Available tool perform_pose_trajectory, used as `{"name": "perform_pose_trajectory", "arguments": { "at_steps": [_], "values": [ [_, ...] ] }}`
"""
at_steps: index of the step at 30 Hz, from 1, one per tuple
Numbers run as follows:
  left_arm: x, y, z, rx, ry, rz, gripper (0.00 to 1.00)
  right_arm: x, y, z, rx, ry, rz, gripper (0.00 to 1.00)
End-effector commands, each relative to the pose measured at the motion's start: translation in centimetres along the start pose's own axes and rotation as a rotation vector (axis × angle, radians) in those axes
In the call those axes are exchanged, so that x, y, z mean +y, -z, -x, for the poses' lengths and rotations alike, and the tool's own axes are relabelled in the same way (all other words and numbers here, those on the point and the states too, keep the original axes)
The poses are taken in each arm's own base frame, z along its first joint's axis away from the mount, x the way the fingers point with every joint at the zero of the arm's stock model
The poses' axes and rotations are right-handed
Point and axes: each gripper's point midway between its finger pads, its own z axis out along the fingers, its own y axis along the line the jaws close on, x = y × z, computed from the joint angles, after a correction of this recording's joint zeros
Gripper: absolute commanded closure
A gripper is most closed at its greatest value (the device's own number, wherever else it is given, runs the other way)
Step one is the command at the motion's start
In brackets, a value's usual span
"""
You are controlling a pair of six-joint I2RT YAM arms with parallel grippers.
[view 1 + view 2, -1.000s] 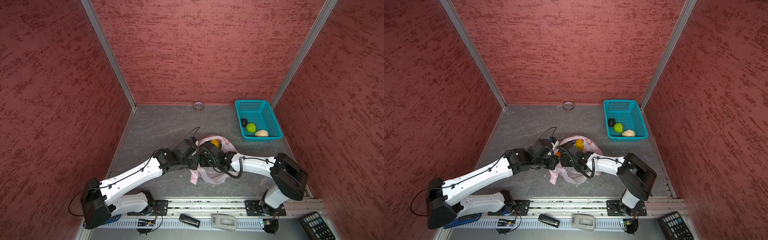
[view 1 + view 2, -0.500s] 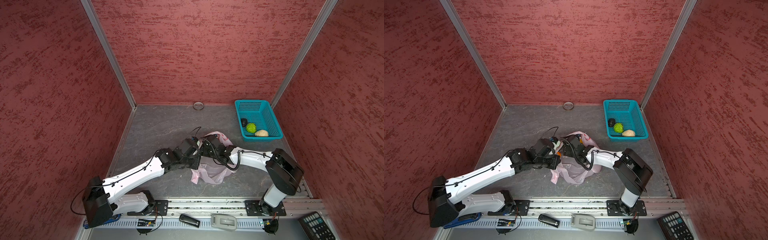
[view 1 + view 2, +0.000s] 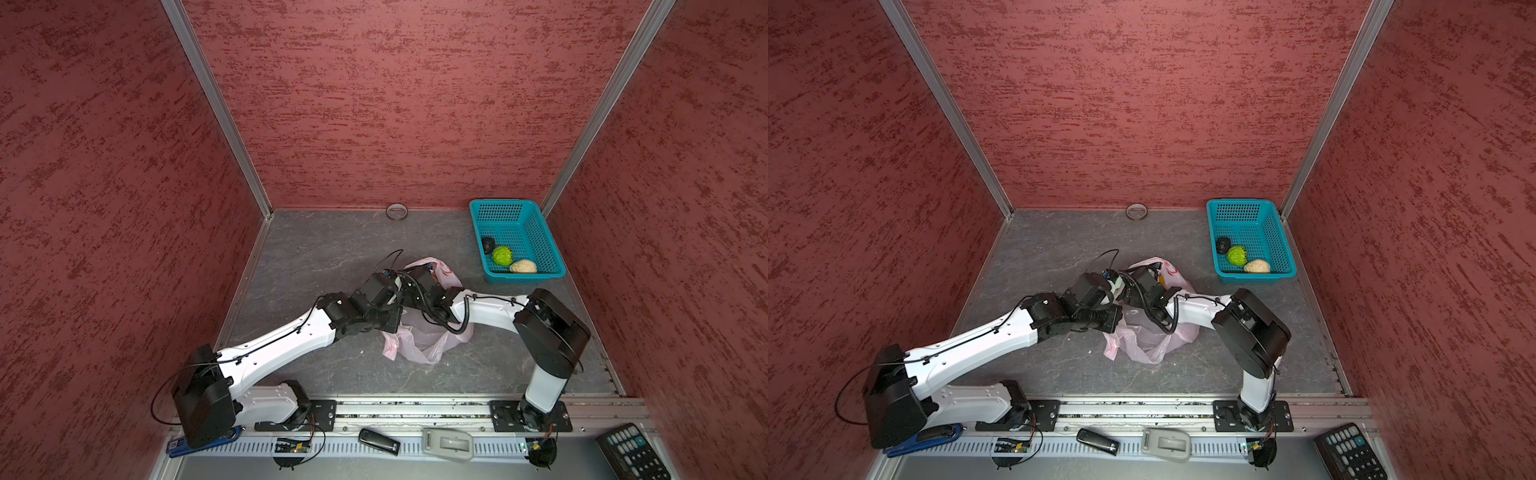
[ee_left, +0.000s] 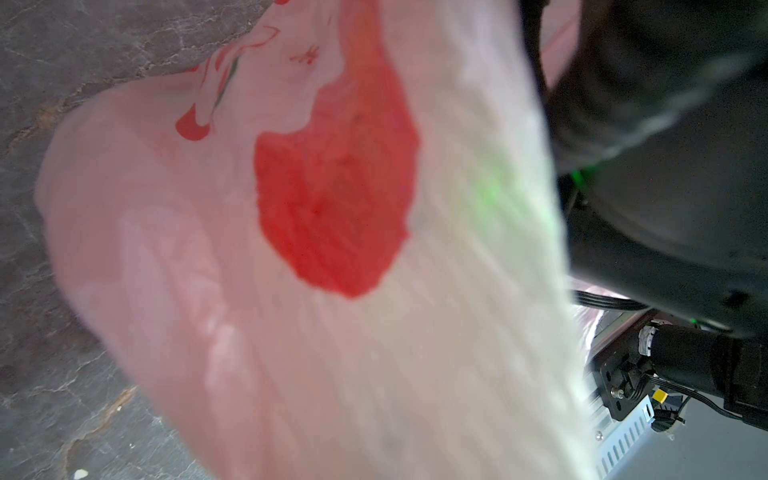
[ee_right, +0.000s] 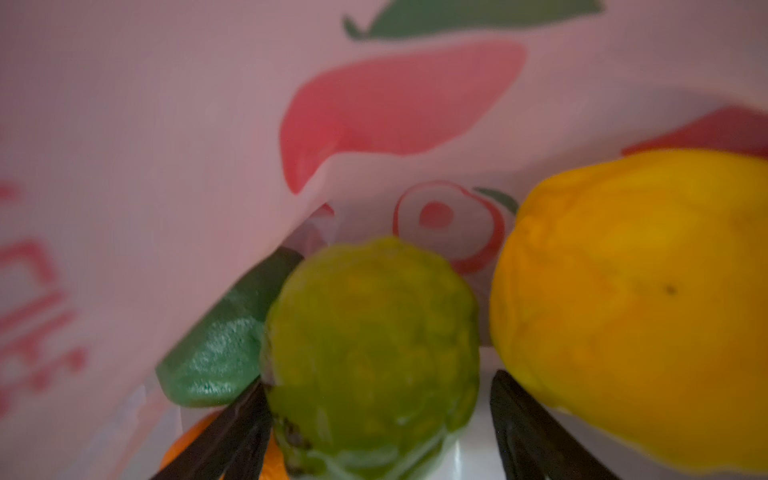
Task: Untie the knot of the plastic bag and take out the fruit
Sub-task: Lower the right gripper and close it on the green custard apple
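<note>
Currently, the right end effector (image 5: 378,380) is inside the thin, translucent pale pink plastic bag (image 5: 166,124) with red print. Its jaws stand wide, with one black finger (image 5: 232,428) on each side of a bright green, bumpy round fruit (image 5: 374,353). One finger touches the fruit's edge and the other is just clear of it. A larger smooth yellow fruit (image 5: 631,311) lies just beside the green one, outside the jaws.

The left end effector (image 3: 392,322) is closed at the bag's edge. Bag film fills the left wrist view and hides its fingers, so what it clamps cannot be told.

In both top views the bag lies on the grey stone-patterned worktop (image 3: 332,257) between the two arms. Well apart from it, a teal perforated plastic basket (image 3: 523,277) holds a blackish fruit (image 3: 487,243), a green fruit (image 3: 502,255) and a beige fruit (image 3: 523,266).
</note>
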Motion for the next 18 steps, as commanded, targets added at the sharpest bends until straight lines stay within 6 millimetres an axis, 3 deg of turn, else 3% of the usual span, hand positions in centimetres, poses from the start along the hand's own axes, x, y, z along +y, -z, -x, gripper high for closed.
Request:
{"name": "perform_pose_trajectory", "arguments": {
  "at_steps": [1, 8, 12, 18],
  "values": [
    [-1.0, 0.2, 1.3, -0.036, -0.037, -0.036, 1.0, 0.4, -0.8, 1.6, -0.073, -0.046, -0.01, 0.18],
    [-0.9, 0.0, 0.9, -0.023, -0.039, -0.037, 1.0, -0.6, -2.4, 0.7, -0.053, -0.058, -0.03, 0.33],
    [-0.6, 0.0, 0.7, -0.023, -0.032, -0.035, 1.0, -0.6, -2.0, 0.8, -0.057, -0.06, -0.025, 0.47],
    [-0.1, -0.1, 0.6, -0.033, -0.018, -0.024, 1.0, -0.4, -0.7, 0.6, -0.039, -0.047, -0.002, 0.55]
  ]
}}
